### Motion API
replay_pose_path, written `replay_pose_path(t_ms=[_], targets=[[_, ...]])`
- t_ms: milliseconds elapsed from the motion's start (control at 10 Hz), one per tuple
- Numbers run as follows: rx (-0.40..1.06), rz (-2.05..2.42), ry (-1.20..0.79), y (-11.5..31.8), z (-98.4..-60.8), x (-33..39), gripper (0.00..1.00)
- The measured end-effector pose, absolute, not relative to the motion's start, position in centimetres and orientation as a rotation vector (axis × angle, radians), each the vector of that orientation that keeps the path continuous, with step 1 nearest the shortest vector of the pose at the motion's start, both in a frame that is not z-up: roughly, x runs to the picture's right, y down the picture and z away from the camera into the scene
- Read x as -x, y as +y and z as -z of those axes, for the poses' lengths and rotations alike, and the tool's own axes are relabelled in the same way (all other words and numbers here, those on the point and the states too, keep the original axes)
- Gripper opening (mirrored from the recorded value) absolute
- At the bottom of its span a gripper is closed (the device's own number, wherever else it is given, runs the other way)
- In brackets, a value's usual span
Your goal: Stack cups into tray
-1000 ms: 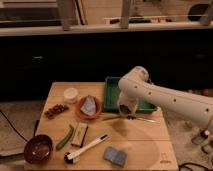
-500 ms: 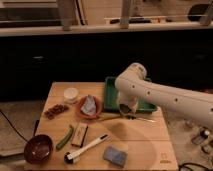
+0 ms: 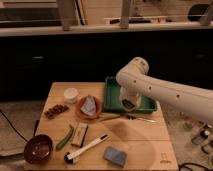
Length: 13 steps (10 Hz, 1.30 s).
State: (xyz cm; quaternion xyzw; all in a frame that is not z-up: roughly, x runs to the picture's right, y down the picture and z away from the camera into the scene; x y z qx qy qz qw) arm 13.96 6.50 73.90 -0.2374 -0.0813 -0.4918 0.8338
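Observation:
The green tray (image 3: 114,96) lies at the back right of the wooden table. My white arm reaches in from the right and bends down over it. My gripper (image 3: 129,104) hangs above the tray near its front wall, shut; a dark shape sits at its tip and I cannot tell whether anything is held. A dull grey cup (image 3: 89,105) lies tilted in a shallow orange dish (image 3: 80,111), left of the tray and well away from the gripper.
A small white cup (image 3: 71,94) stands at the back left with a pile of nuts (image 3: 56,110) beside it. In front lie a maroon bowl (image 3: 39,148), a green pod (image 3: 65,137), a brown block (image 3: 80,134), a white-handled brush (image 3: 87,148), a blue-grey sponge (image 3: 115,155) and chopsticks (image 3: 125,117).
The arm has shifted only slightly over the tray, its wrist rising a little. Nothing on the table has moved.

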Motion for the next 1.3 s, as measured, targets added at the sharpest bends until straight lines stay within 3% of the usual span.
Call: replay_pose_path(t_ms=[800, 1300], targets=[[0.489, 1.093, -0.194, 0.0, -78.0, -15.2, 0.01], [0.479, 1.079, -0.301, 0.8, -82.6, -16.0, 0.01]])
